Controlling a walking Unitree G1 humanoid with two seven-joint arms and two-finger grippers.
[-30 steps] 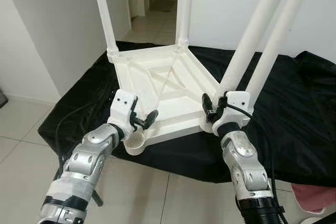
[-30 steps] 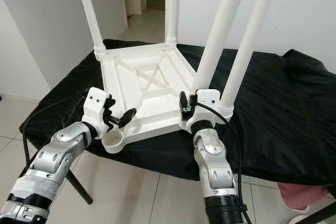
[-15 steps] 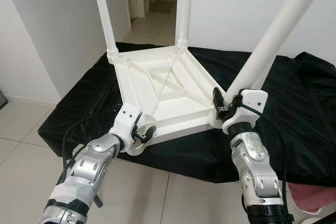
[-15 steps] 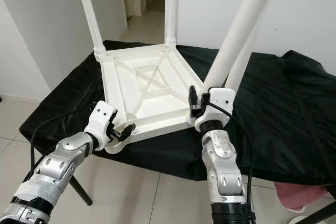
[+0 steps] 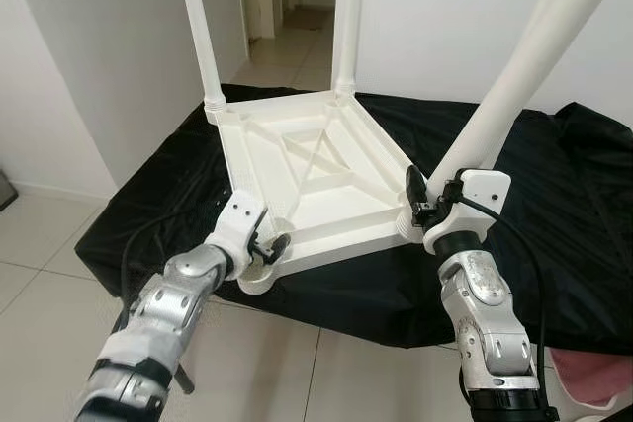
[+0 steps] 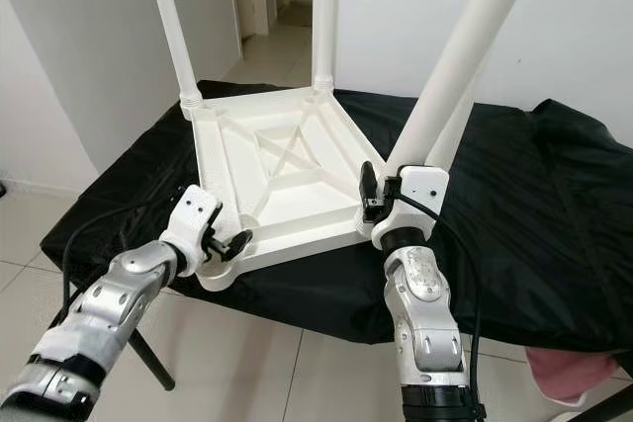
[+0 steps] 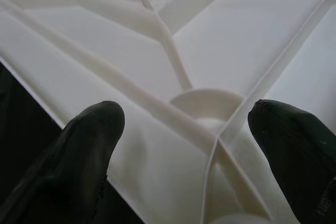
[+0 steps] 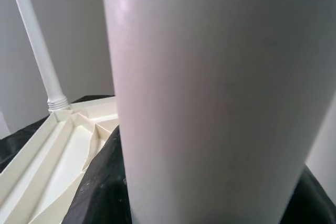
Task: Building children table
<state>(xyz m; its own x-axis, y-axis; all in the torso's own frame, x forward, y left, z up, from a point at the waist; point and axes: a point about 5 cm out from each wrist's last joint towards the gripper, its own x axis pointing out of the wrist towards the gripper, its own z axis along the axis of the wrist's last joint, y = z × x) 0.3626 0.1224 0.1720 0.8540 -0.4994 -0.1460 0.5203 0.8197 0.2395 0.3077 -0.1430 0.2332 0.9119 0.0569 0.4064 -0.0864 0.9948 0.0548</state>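
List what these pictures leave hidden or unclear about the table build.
- Right gripper: whether its jaws clamp the near leg; eye views, the wrist housing covers them.
- Leg tops: cut off by the upper edge, eye views.
- Near-left socket: its inside, partly covered by the left gripper.
- Right wrist view: the leg blocks the joint below.
- Tabletop: top face, turned down on the black cloth.

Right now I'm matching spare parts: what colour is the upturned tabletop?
White, the tabletop shows best in the left eye view.

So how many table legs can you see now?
4: a far-left leg and a far-corner leg socketed upright; a third leg in the right tool; a fourth leg mostly hidden behind.
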